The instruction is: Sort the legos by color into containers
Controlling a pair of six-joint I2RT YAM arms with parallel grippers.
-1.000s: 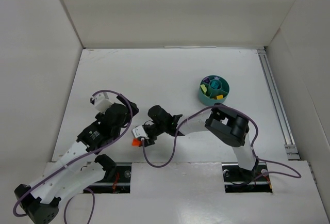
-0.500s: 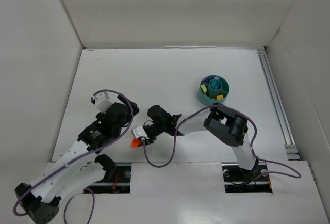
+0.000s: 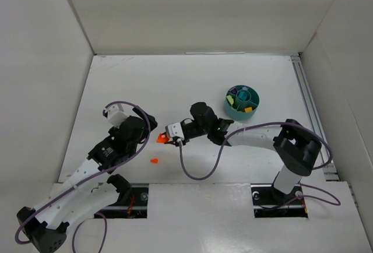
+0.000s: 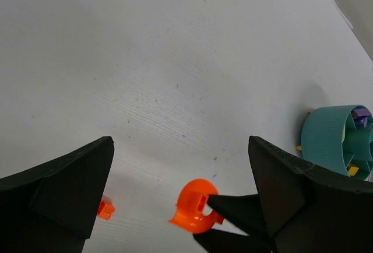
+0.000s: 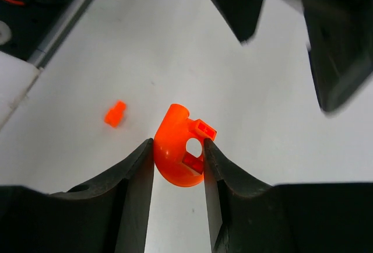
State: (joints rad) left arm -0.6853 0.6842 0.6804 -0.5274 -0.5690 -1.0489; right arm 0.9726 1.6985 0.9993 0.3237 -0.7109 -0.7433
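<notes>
Right wrist view gives us the closest look: the right pincer (image 5: 177,143) is pinching the round orange lego (image 5: 182,155) between its two dark fingers, one on each flank. The piece's curved back faces down and to the left in that picture, and a small square tab juts out toward the upper right. A hole shows through its middle. It is nearly as wide as it is tall, so we cannot name a clear long axis. Just beside it, to the left, the small orange brick (image 5: 115,113) lies on the white worktop (image 3: 175,84), its long axis slanting from lower left to upper right.

Seen from the left wrist, the same round piece reads as an open C with its mouth turned to the right, toward the dark finger that grips it. This view also shows the teal cup (image 4: 332,142) off to the right, with a purple brick (image 4: 361,113) and a yellow brick (image 4: 352,171) behind its dividers. The right wrist view shows none of that. The left pincer (image 4: 179,142) is spread wide and grips nothing.

From the top camera we get the layout. The held piece sits between the two pincers near the middle of the worktop, the small brick lies nearer the arm bases, and the cup stands well apart, to the right and farther back. Which way the held piece faces is too small to tell there.
</notes>
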